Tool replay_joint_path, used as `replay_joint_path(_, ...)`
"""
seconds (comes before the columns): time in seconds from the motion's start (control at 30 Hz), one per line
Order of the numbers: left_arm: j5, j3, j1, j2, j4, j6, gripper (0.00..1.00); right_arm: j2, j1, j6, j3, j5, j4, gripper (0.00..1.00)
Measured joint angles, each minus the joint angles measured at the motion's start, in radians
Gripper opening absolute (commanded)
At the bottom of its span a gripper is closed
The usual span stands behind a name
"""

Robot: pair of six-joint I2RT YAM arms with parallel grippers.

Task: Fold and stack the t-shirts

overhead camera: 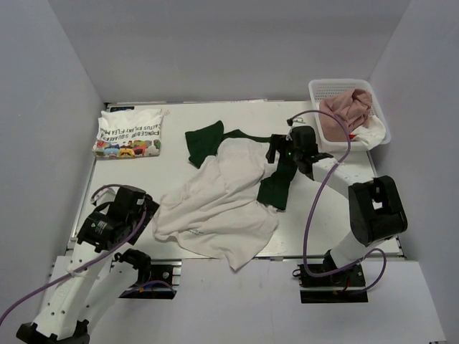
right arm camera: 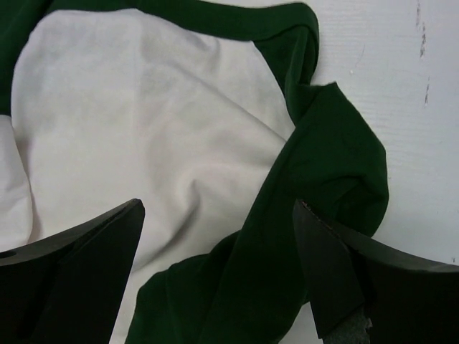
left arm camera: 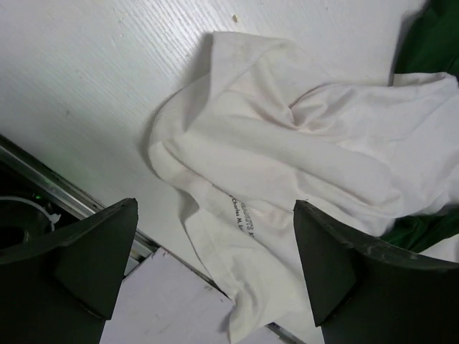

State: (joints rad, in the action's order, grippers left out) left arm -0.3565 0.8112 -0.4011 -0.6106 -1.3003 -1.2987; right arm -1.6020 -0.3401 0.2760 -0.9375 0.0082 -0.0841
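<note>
- Overhead, a green-sleeved shirt (overhead camera: 215, 201) lies crumpled mid-desk (overhead camera: 215, 113); a folded cartoon shirt (overhead camera: 129, 134) sits far left; a pink shirt (overhead camera: 348, 107) fills the basket (overhead camera: 323, 87)
- Left wrist: left jaws released, empty, above the shirt's white hem (left arm camera: 244, 236)
- Right wrist: right jaws released, empty, over its green sleeve (right arm camera: 315, 208)

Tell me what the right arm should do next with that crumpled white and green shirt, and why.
Probably lower the right gripper onto the dark green sleeve right beneath it and pinch. Its jaws are open, holding nothing, and the white and green shirt lies crumpled, so the sleeve needs pulling out flat before any fold.
</note>
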Motion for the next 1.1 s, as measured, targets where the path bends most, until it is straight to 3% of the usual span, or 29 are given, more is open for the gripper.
replay_joint_path(0.2, -0.026, 0.004, 0.0, -0.087, 0.115, 0.081, 1.0, -0.065, -0.003, -0.043, -0.084, -0.019, -0.002, 0.9)
replay_joint_path(0.47, 0.112, 0.104, -0.002, -0.715, 0.511, 0.355, 1.0, -0.287, -0.009, -0.108, -0.334, 0.048, 0.087, 0.9)
replay_joint_path(0.63, 0.247, 0.107, -0.002, -0.91, 0.696, 0.45, 1.0, -0.41, -0.008, -0.098, -0.448, 0.063, 0.159, 0.9)
replay_joint_path(0.87, 0.334, 0.192, -0.004, -1.071, 0.786, 0.537, 1.0, -0.372, -0.003, 0.04, -0.344, 0.13, 0.212, 0.9)
replay_joint_path(1.1, 0.427, 0.319, -0.004, -1.188, 0.855, 0.625, 1.0, -0.047, 0.057, 0.292, 0.06, 0.18, 0.196, 0.9)
